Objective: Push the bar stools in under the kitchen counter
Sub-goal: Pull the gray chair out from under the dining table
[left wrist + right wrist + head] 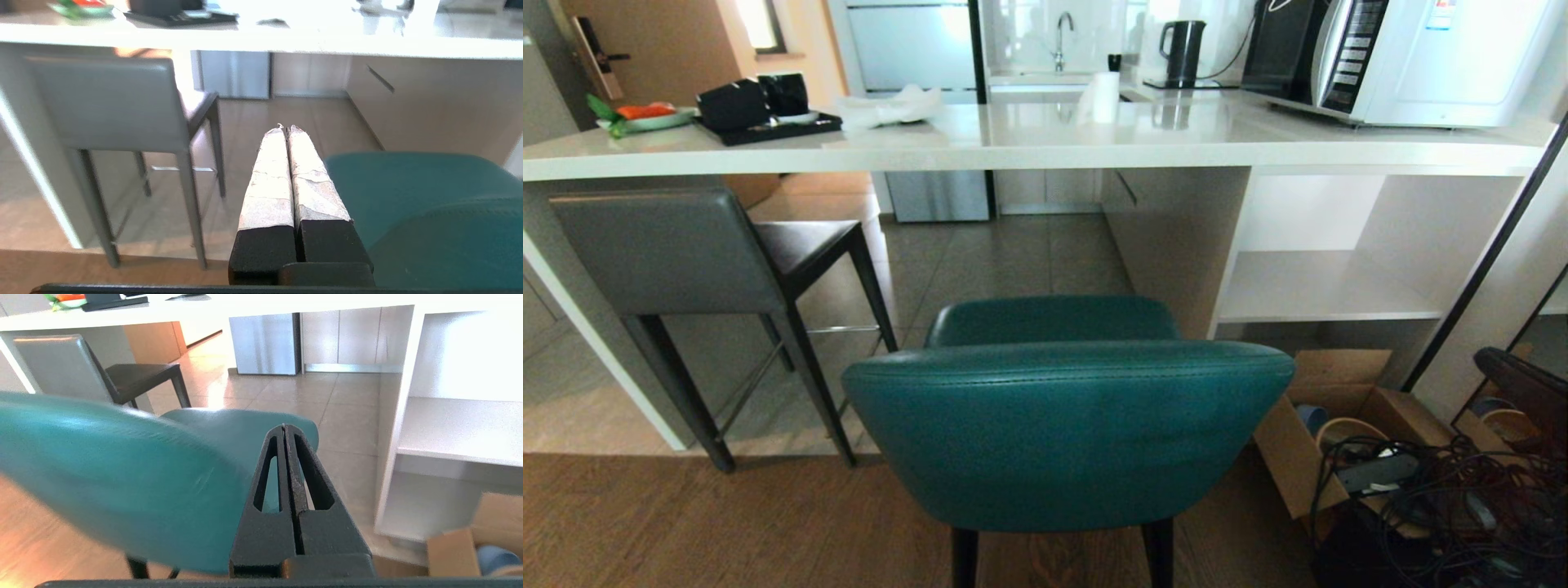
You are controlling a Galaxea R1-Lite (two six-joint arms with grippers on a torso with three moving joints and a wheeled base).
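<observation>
head high, wrists low; all face teal stool (1066, 433), counter (1013, 147).

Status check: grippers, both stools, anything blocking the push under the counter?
Left gripper and right gripper shut, empty. Grey stool partly under kitchen counter; teal stool outside. Cardboard box and cables beside it.

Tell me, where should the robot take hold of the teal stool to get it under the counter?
Probably the top edge of the teal stool's curved backrest, reached from the near side. The back faces the robot and the seat points at the counter, so pressing there sends it straight in.
</observation>
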